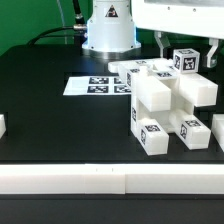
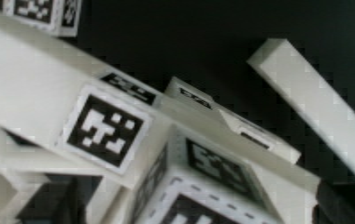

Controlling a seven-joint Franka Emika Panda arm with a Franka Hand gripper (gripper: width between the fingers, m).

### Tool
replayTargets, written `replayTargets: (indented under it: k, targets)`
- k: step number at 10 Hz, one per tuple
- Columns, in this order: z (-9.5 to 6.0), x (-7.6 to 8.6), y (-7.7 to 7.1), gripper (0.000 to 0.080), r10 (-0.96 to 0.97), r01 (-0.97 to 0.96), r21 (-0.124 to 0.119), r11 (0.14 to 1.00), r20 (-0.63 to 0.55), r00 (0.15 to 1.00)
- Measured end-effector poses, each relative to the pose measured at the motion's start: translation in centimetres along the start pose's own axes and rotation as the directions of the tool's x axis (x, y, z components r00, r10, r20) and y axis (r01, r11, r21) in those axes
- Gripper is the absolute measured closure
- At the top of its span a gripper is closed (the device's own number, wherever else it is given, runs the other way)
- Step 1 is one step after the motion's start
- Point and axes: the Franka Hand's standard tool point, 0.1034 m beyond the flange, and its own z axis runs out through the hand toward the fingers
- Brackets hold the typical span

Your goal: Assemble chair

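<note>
The partly built chair stands on the black table at the exterior view's right, a cluster of chunky white blocks with black-and-white tags. One small tagged block sticks up at its top. My gripper hangs over that block, open, a dark finger on each side and apart from it. A loose tagged white part lies beside the cluster. The wrist view is filled by tagged white faces of the chair, very close. My fingers hardly show there.
The marker board lies flat behind the chair, toward the robot base. A long white rail runs along the table's front edge. A small white piece sits at the exterior view's left edge. A white bar crosses the wrist view.
</note>
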Motion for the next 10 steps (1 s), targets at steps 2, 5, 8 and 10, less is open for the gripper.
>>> replayTargets:
  k: [2,5,8,10]
  targets:
    - [-0.05,-0.06,-0.07,0.0150,-0.183,0.183,-0.022,0.983,-0.012,0.983]
    - [-0.03,0.21,-0.33,0.0150,-0.416,0.415,-0.036,0.909,-0.026,0.909]
    - [0.02,0.27,-0.33,0.0150,-0.628,0.627,-0.042,0.778,-0.021,0.778]
    - [0.04,0.33,-0.26,0.0150,-0.668,0.666,-0.043,0.744,-0.018,0.744]
